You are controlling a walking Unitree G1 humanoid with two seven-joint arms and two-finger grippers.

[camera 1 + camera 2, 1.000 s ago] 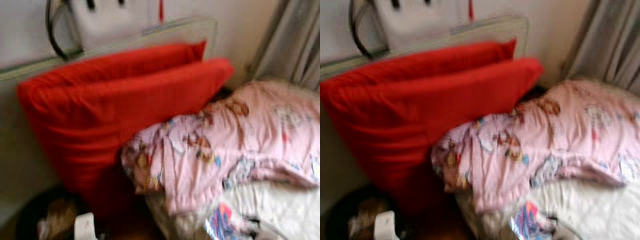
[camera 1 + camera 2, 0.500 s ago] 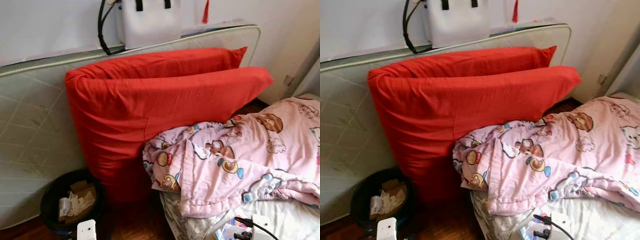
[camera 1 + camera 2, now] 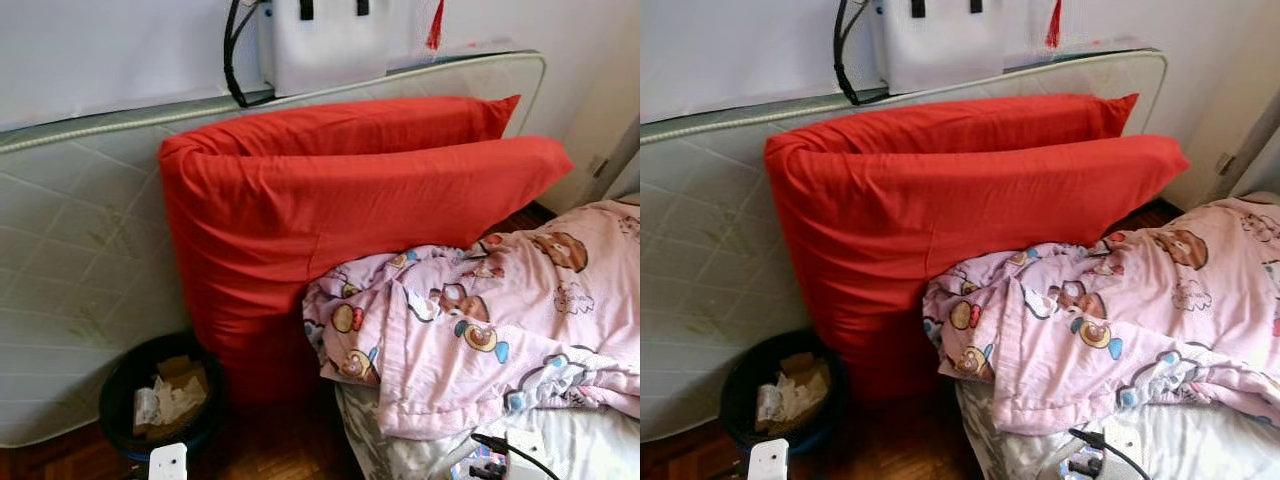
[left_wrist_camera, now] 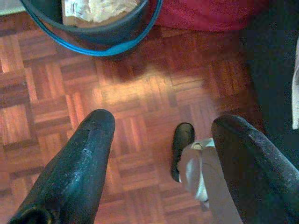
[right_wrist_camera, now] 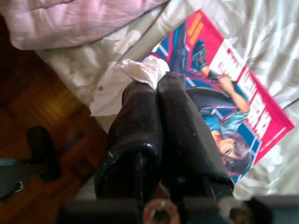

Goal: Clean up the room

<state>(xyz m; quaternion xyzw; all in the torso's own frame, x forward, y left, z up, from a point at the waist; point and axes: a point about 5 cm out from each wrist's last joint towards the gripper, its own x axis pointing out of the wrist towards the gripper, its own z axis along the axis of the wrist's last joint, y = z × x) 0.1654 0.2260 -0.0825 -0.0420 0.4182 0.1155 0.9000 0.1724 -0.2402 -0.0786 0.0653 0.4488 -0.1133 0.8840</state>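
Observation:
My right gripper (image 5: 156,88) is shut, with a crumpled white tissue (image 5: 140,70) pinched at its fingertips. It hangs over the edge of the bed, just above a colourful magazine (image 5: 233,107) lying on the white sheet. My left gripper (image 4: 159,126) is open and holds nothing, high over the parquet floor. A black waste bin (image 3: 120,400) with paper scraps (image 3: 170,392) in it stands on the floor by the red cushion. In the left wrist view the bin's rim (image 4: 93,39) lies just beyond the fingers.
One big folded red cushion leans on a mattress (image 3: 70,250) propped against the wall, with a white bag (image 3: 330,40) hanging above. A pink cartoon quilt (image 3: 500,330) is bunched on the bed at the right. A person's foot (image 4: 182,144) stands on the parquet.
The blur of a second ago has cleared. The whole picture has shifted to the right, so the camera turned left; the cushion, quilt and bin have not moved.

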